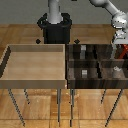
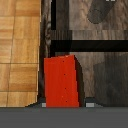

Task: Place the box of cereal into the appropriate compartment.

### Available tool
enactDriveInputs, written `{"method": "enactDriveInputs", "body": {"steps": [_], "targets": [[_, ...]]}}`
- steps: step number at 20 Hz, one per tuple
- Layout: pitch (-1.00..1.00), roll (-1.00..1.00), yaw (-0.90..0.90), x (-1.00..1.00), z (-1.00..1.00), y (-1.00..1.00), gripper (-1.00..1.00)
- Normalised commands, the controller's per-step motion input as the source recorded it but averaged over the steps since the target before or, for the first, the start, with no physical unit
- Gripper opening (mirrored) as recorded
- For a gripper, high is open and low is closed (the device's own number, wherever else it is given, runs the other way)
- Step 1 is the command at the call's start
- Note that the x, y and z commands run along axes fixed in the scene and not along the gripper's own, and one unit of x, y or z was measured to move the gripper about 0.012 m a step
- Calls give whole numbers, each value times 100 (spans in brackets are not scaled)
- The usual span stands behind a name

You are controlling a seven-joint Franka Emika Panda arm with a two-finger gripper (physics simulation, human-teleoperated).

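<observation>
The arm reaches down at the exterior view's right, over the far right corner of the dark compartment tray (image 1: 95,62). The fingers (image 1: 120,46) are clenched on the box of cereal (image 2: 62,81), a red box visible in the exterior view as a red patch beneath the wrist. In the wrist view, the box hangs above the tray's dark wooden dividers, next to the tray's outer wall. Small grey blocks (image 1: 84,73) lie in other compartments. The light wooden tray (image 1: 35,62) stands alongside, at the exterior view's left.
</observation>
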Motion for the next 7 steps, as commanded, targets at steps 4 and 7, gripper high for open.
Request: {"method": "enactDriveInputs", "body": {"steps": [4, 7], "targets": [[0, 0, 0, 0, 0, 0, 100], [0, 0, 0, 0, 0, 0, 100]]}}
